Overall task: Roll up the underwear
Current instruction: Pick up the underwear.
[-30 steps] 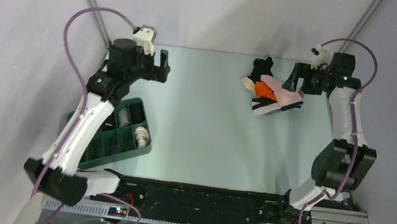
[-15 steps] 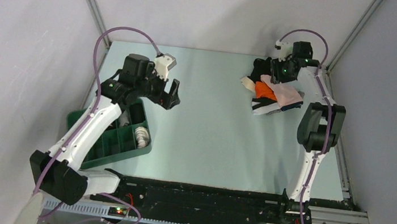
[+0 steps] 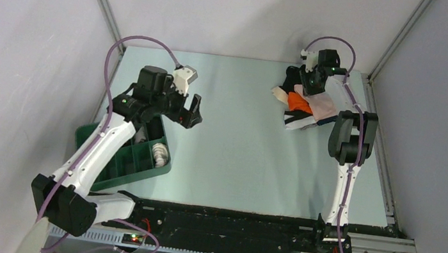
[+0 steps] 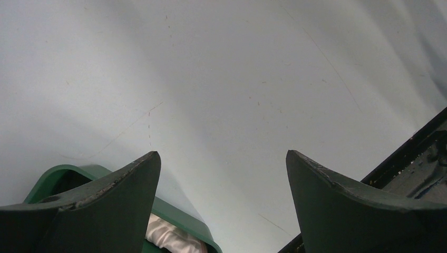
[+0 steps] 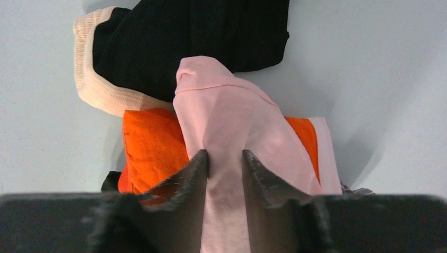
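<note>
Right end effector point(image 5: 224, 158) seemingly pinches pink underwear point(image 5: 234, 113) to single it from the upper-right pile point(image 3: 299, 103); left end effector point(image 4: 221, 155) gapes, empty.

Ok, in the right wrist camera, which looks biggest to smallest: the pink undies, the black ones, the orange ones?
1. pink underwear and black underwear: about alike, unsure, since the black runs off the top edge.
2. orange underwear: smallest showing, partly hidden under the pink.
</note>
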Controlling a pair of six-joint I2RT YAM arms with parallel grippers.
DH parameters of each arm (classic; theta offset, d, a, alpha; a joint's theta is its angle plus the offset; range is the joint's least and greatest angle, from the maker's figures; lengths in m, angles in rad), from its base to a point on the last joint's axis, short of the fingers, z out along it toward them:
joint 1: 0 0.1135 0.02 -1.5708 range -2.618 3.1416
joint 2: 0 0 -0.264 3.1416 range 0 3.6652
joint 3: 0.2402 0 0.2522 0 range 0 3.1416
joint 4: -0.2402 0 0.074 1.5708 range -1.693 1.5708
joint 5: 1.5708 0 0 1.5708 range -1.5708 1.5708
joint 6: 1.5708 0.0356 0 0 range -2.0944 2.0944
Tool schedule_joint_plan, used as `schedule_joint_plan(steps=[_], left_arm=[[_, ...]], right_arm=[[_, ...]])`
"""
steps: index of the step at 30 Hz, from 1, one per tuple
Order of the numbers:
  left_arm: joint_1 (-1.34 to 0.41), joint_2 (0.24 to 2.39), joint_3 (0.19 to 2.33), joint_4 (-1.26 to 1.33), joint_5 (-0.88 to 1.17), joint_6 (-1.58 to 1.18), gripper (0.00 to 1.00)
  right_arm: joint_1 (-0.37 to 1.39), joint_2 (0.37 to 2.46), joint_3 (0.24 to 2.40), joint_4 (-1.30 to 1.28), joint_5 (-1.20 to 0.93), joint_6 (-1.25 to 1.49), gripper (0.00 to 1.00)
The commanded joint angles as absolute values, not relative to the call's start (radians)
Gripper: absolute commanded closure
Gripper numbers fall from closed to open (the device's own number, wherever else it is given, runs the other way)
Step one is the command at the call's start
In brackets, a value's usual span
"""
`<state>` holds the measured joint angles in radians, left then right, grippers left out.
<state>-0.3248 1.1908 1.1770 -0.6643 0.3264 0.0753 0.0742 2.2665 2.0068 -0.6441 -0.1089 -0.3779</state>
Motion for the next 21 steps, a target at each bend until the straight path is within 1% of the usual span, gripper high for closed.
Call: schedule_joint_plan(steps=[1,2,3,4,5,6,11,14,17,21], left_arm=[[-0.313,1.170,1.162,-0.630,0.339,0.040,0.05],[-0.312,1.170,1.157,-0.627,0.338,0.039,0.05],[-0.312,1.170,1.153,-0.625,0.338,0.036,0.05],[-0.311,1.169,1.151,-0.623,0.337,0.036,0.05],[-0.311,1.167,1.146,-0.622,0.335,0.035,0.05],[-0.311,1.165,1.143,-0.618,0.334,0.033,0.05],[-0.309,1.154,1.120,-0.606,0.335,0.025,0.06],[-0.308,1.152,1.109,-0.589,0.332,0.023,0.06],[-0.308,1.160,1.092,-0.560,0.318,0.012,0.09],[-0.306,1.187,1.093,-0.538,0.291,0.012,0.10]], right_arm=[[0.070,2.267,2.028,-0.603,-0.077,-0.376,0.72],[0.070,2.267,2.029,-0.602,-0.077,-0.377,0.76],[0.070,2.264,2.030,-0.602,-0.077,-0.377,0.86],[0.070,2.263,2.032,-0.601,-0.077,-0.378,0.90],[0.069,2.254,2.036,-0.601,-0.076,-0.378,0.99],[0.070,2.242,2.039,-0.600,-0.078,-0.376,1.00],[0.073,2.146,2.072,-0.620,-0.119,-0.347,1.00],[0.083,1.997,2.065,-0.650,-0.219,-0.321,1.00],[0.099,1.854,2.010,-0.682,-0.332,-0.298,1.00],[0.135,1.603,1.857,-0.742,-0.511,-0.267,1.00]])
